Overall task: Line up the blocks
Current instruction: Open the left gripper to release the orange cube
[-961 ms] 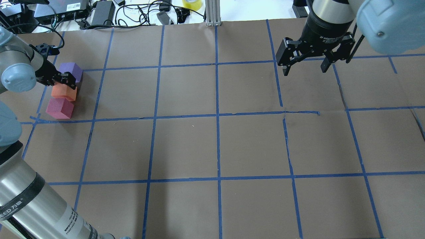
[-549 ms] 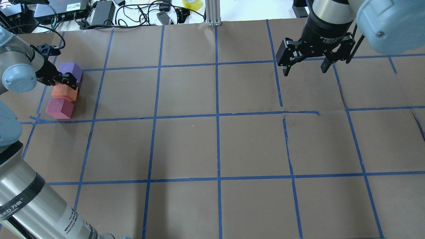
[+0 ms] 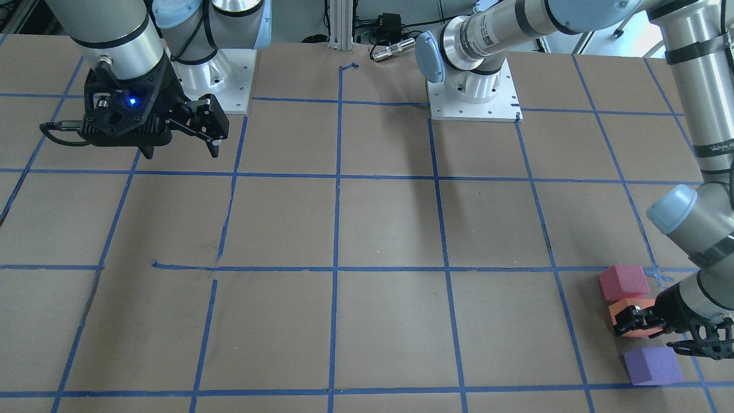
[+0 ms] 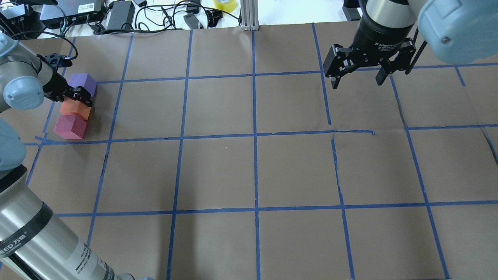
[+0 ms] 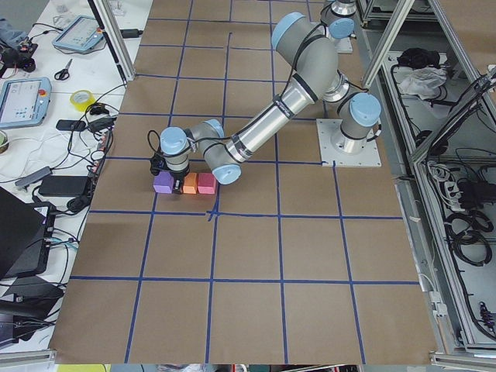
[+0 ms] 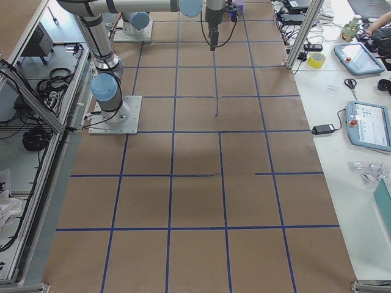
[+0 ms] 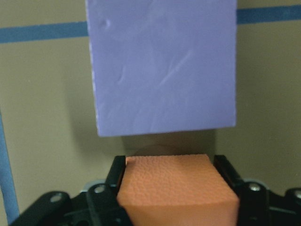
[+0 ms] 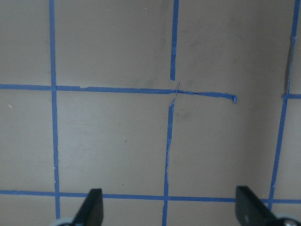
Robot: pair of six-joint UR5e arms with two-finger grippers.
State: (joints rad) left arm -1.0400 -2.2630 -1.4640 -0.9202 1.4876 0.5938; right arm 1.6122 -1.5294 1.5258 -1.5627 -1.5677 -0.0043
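We see the left claw (image 7: 173,175) opening around the orange block (image 4: 73,109), with one finger on each side of it. The orange block is between the purple block (image 4: 83,82) and the pink-red block (image 4: 69,127). The three blocks make a short row, close together, near the far left side of the brown desk (image 4: 218,171). The right claw (image 4: 357,81) hangs over the far right side, well apart from the blocks. Its fingers are spread wide apart.
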